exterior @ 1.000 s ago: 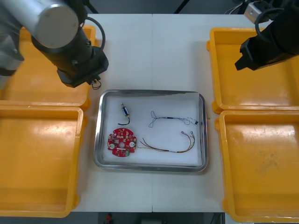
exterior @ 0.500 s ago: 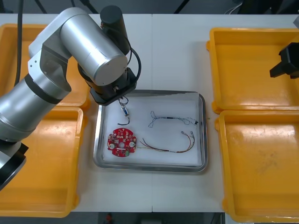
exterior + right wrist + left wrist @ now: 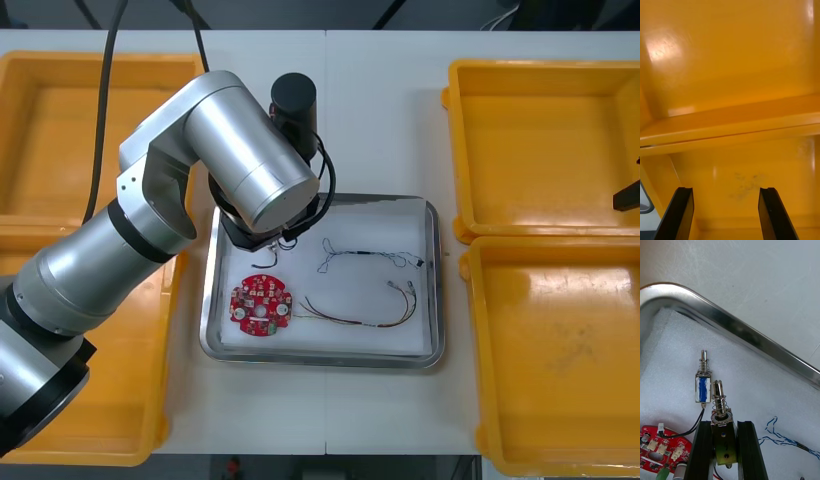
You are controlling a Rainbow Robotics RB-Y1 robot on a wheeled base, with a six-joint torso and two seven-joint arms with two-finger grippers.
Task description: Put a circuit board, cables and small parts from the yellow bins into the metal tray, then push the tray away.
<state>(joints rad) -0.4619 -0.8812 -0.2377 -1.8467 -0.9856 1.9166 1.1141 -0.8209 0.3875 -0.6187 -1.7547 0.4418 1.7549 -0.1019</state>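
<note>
The left claw (image 3: 724,424) is over the far left corner of the tray (image 3: 437,290). It pinches a small metal part (image 3: 718,399) between its fingers. A second part (image 3: 703,386) lies in the tray right beside it. The red board (image 3: 260,306), the blue and white cable (image 3: 365,256) and the red and yellow cable (image 3: 360,318) lie in the tray too. The right claw (image 3: 725,195) is over the yellow bins (image 3: 730,75) right of the tray, fingers wide apart, holding nothing.

Red circuit board (image 3: 260,307), twisted blue-and-white cable (image 3: 372,253), red-and-yellow cable (image 3: 350,322), silver-and-blue small metal part (image 3: 703,388), white-lined metal tray (image 3: 320,360), yellow bins (image 3: 540,130).
</note>
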